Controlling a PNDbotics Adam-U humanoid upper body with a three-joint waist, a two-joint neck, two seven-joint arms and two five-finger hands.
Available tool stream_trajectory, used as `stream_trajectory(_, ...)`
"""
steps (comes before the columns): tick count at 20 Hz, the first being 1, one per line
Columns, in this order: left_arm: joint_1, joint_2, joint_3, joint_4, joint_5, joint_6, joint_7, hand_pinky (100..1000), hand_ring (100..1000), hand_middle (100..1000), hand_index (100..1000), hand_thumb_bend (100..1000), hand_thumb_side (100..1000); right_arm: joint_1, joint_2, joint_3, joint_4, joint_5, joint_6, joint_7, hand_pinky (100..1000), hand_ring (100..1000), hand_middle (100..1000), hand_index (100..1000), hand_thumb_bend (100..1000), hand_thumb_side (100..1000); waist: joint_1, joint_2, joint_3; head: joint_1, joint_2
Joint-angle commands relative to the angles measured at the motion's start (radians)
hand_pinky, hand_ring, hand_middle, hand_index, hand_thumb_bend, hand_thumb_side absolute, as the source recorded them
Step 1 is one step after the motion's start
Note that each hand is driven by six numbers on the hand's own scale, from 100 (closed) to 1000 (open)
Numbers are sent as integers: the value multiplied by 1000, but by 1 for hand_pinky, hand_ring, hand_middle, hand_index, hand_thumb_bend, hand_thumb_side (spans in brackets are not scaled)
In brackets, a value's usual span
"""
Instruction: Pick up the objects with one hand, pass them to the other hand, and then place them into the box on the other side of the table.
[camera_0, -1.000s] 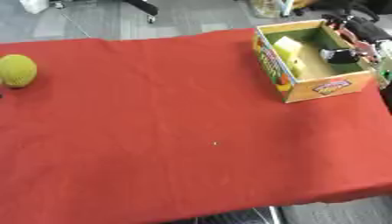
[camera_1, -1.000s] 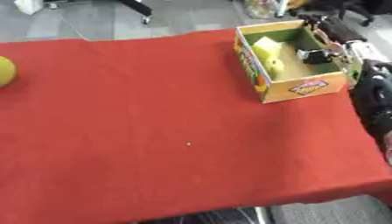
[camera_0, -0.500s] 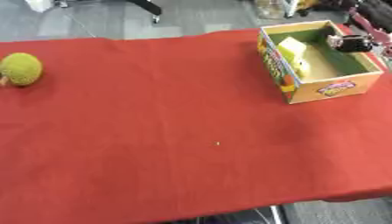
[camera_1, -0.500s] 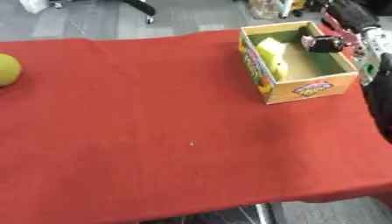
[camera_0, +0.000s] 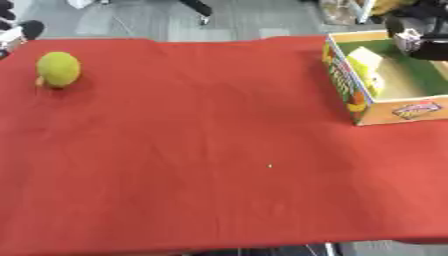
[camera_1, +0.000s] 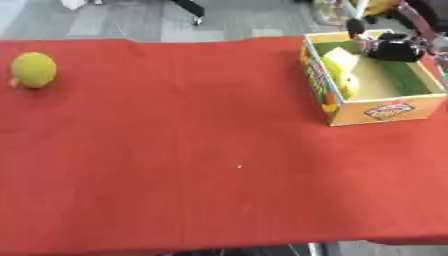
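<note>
Box (camera_1: 372, 107) at the desk's (camera_1: 175, 150) far right, right hand (camera_1: 394, 49) over it.
Box runs lengthwise away from the camera, yellow item (camera_1: 339, 70) inside; hand's fingers indistinct. Green ball (camera_1: 33, 70) lies far left.

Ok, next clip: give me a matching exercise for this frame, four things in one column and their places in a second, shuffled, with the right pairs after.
Things:
1. green ball
2. box
3. yellow item
4. right hand

Places:
A. over the far part of the box
B. inside the box, against its left wall
C. far left of the red cloth, alone
D. far right of the red cloth

Pairs: 1-C, 2-D, 3-B, 4-A
</note>
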Motion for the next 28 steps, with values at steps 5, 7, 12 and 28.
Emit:
stream_trajectory(5,-125,-5,16,334,-374,13,115,784,747,717,850,737,562,31,109,5,-241,-12,6,44,814,755,755,1000,183,100,-12,12,-43,68,-2)
stream_trajectory(7,-144,-20,35,390,-425,39,168,768,726,693,828,733,543,43,155,13,-265,-21,3,58,811,748,743,1000,100,100,-17,16,-55,78,-2)
stream_trajectory(12,-164,-39,57,468,-464,86,260,757,710,677,804,693,507,71,230,25,-274,-55,-2,99,807,737,723,1000,100,100,-25,24,-79,91,-2)
stream_trajectory(28,-151,-62,71,535,-484,134,288,697,554,505,619,166,100,124,285,26,-259,-114,-5,153,804,725,698,1000,100,148,-37,27,-96,94,-2)
